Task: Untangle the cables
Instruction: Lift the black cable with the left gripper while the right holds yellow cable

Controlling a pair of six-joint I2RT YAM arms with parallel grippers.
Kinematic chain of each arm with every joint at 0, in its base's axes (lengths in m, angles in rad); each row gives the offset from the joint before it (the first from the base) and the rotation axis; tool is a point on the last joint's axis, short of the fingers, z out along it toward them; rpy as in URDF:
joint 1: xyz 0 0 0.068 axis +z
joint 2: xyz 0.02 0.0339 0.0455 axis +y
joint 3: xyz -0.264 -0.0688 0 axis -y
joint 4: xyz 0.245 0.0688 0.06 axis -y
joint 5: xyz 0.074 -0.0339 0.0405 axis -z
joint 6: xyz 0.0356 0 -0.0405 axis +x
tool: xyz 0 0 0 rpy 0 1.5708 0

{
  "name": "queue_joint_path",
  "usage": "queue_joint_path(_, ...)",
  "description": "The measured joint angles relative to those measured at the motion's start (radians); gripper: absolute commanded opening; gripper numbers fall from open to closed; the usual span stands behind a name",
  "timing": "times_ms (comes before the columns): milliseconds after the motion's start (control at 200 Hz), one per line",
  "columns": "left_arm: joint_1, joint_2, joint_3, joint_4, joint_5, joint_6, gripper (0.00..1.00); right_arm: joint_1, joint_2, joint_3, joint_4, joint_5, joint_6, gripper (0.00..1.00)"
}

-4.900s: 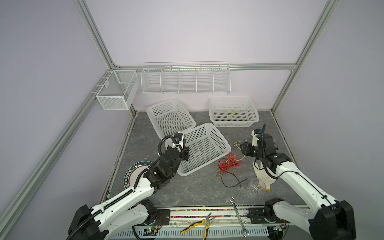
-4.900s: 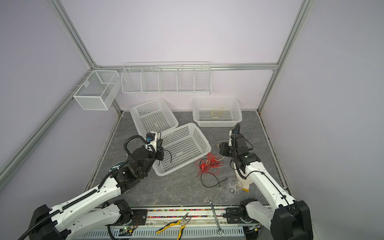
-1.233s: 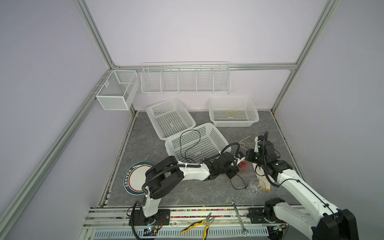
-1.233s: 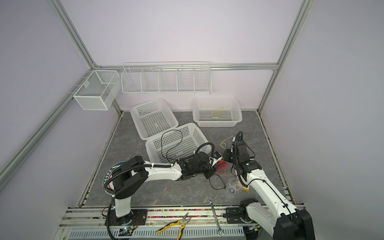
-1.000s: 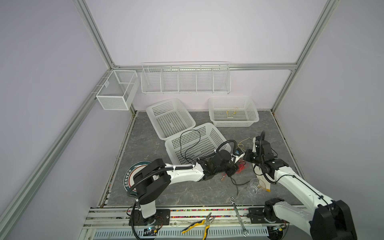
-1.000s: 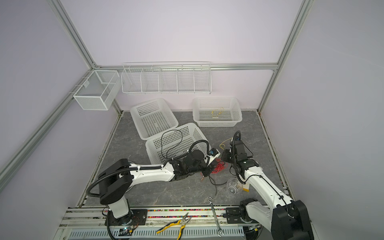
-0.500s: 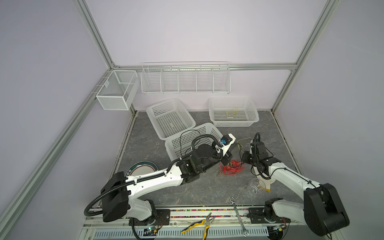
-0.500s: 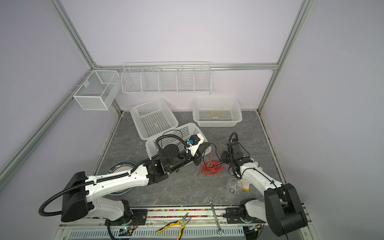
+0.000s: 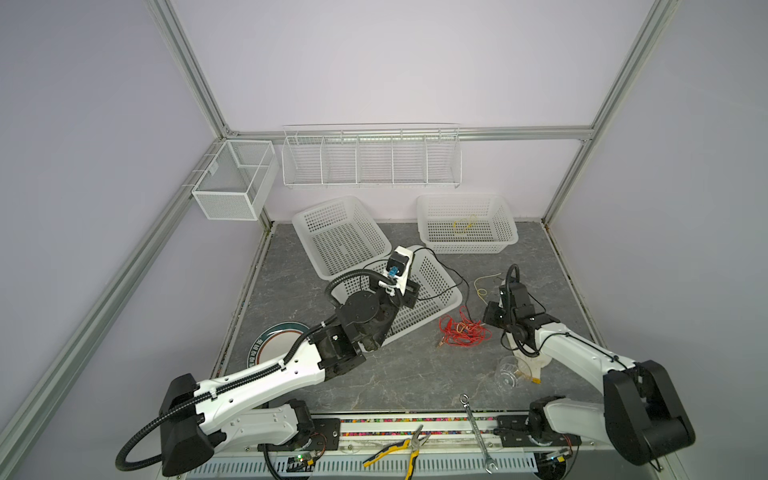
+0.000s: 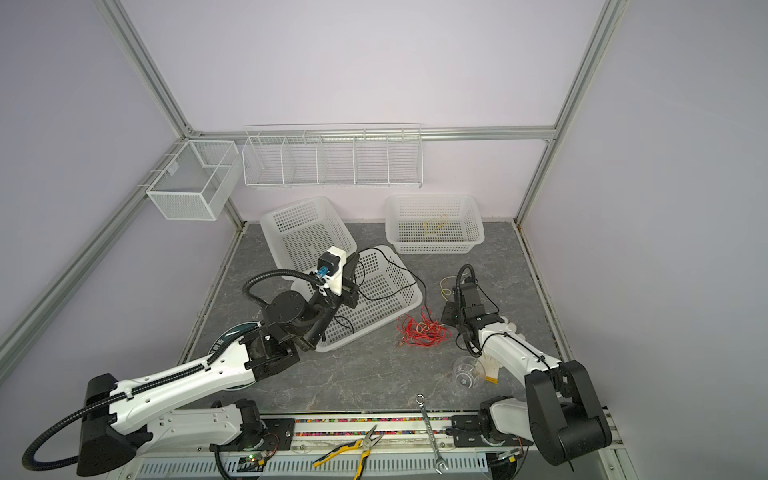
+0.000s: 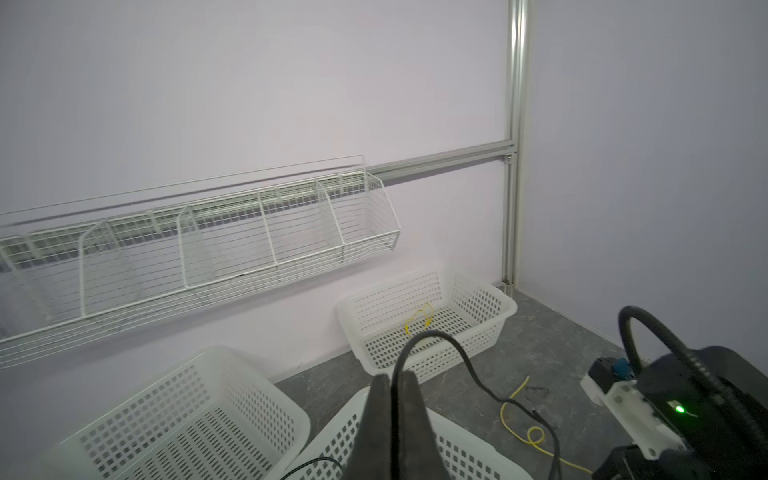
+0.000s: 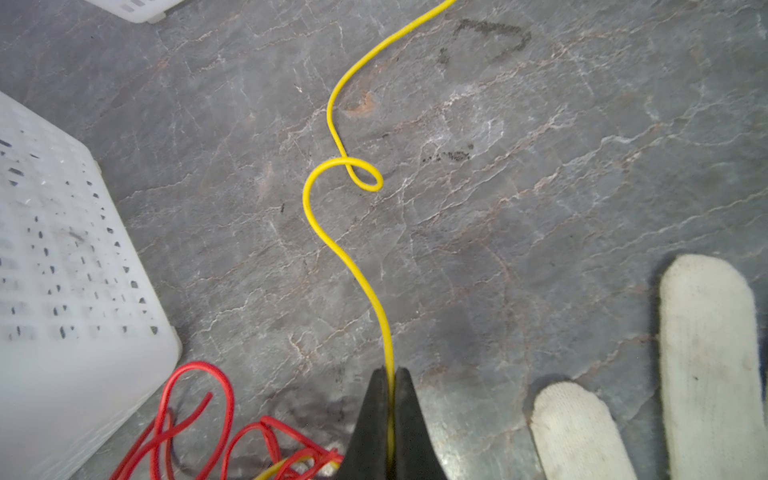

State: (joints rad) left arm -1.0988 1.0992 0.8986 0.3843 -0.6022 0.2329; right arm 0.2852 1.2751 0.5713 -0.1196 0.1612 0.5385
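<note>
Grey marbled tabletop in a lavender-walled cell, white plastic baskets at the back. Left gripper is raised over the middle basket, jaws clamped on the black cable, which arcs up from the tips and trails over the basket's rim toward the red cable tangle on the table. It looks lifted to draw the black strand clear of the pile. Right gripper sits low at the table just beside the red tangle, jaws pinched on the yellow cable, probably anchoring it so the strands part. That cable runs away across the table with one small loop. Another yellow cable lies in the far right basket. White glove fingers lie near the right gripper.
</note>
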Motion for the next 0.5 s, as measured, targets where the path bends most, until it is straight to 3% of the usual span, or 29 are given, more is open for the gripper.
queue_joint_path(250, 0.075, -0.114, -0.021, -0.033, -0.056, 0.014, 0.00, 0.000, 0.001, 0.007, -0.003, 0.000, -0.005, 0.06)
queue_joint_path(505, 0.138, -0.122, -0.038, -0.124, -0.082, -0.043, 0.00, 0.000, 0.003, 0.013, -0.002, -0.009, -0.008, 0.06)
